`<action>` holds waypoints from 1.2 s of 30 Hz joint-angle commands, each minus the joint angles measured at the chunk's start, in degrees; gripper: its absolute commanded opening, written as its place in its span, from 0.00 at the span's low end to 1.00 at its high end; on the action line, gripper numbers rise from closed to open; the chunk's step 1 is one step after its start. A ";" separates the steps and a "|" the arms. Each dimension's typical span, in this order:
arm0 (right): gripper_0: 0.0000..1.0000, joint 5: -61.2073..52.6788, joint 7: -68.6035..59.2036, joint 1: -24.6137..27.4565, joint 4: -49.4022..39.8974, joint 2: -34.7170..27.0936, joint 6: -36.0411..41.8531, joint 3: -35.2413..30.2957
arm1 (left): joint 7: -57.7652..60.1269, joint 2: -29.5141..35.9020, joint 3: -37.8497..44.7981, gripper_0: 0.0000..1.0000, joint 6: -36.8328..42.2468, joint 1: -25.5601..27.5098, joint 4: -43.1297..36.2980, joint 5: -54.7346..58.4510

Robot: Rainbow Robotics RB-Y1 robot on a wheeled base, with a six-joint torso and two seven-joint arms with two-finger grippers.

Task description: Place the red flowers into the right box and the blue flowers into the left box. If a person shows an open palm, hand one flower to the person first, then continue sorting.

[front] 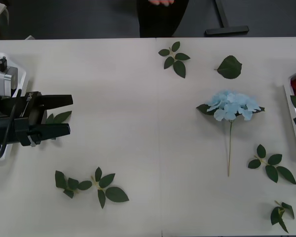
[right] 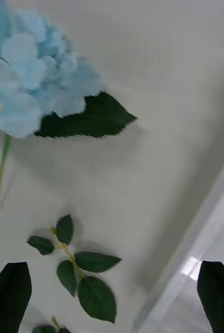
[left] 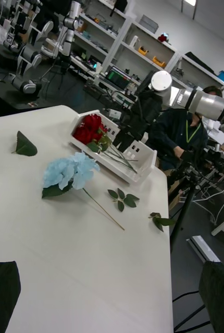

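- In the front view one pale-blue hydrangea (front: 233, 105) lies on the white table (front: 153, 148) at about 3 o'clock from centre, head toward the far edge, stem toward the near edge, with bare tabletop all round it.
- Loose leaf sprigs (front: 173, 58) lie scattered at 12, 4, 5 and 7 o'clock, none touching the hydrangea.
- The left gripper (front: 70, 116) sits at 9 o'clock, its black fingers spread apart and holding nothing, over the table beside the left box (front: 19, 74) at the left edge.
- The right box (front: 292, 101) is at the right edge, well apart from the hydrangea.
- The left wrist view shows what the front view barely shows: red roses (left: 90, 128) lying in the right box (left: 135, 169), with the right arm hanging over it.
- The right gripper (right: 114, 291) shows in its own wrist view, fingers wide apart and empty, over the right box, at its rim (right: 195, 244).
- No writing can be read.
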 commanded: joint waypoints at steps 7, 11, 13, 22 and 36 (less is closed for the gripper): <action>0.93 3.39 -27.72 9.38 -24.70 -3.25 -17.72 9.59 | 1.64 2.63 -2.43 1.00 -1.99 1.85 -2.33 1.24; 0.93 8.31 -35.02 9.47 -27.96 -2.64 -23.52 14.51 | 1.64 2.63 -2.52 1.00 -1.99 1.76 -2.33 1.24; 0.93 10.77 -37.65 9.38 -28.40 -1.58 -24.92 15.66 | 1.64 2.54 -2.52 1.00 -1.90 1.76 -2.33 1.24; 0.93 24.22 -46.70 9.03 -30.15 5.10 -23.08 16.27 | 1.64 2.54 -2.52 1.00 -1.90 1.76 -2.33 1.24; 0.93 41.01 -59.27 4.99 -30.07 15.29 -16.22 18.47 | 1.64 2.54 -2.52 1.00 -1.90 1.76 -2.33 1.24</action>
